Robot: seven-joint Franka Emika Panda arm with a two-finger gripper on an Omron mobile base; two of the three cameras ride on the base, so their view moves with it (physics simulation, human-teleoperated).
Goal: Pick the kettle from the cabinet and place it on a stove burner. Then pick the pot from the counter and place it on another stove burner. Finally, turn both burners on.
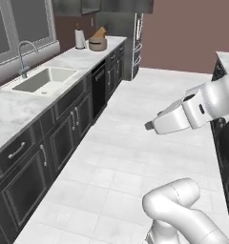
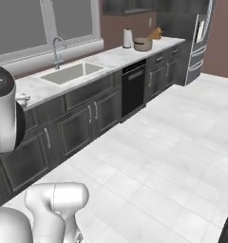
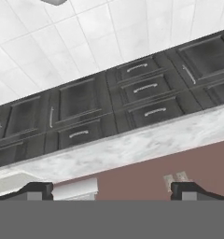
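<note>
Marble counter (image 1: 21, 107): no legible writing; pot (image 1: 98, 44) far end, seemingly unlabelled; gripper (image 3: 112, 191) spread wide, empty.

Wall cabinet (image 1: 95, 5) cut off by top edge, inside not visible. Pot (image 1: 98, 44) at far end of counter (image 1: 11, 107) too small to make out handles. Brown item behind it unclear. Fridge (image 2: 197, 42) top cropped. Arm's wrist (image 2: 4, 111) cut by left edge in right base view.
</note>
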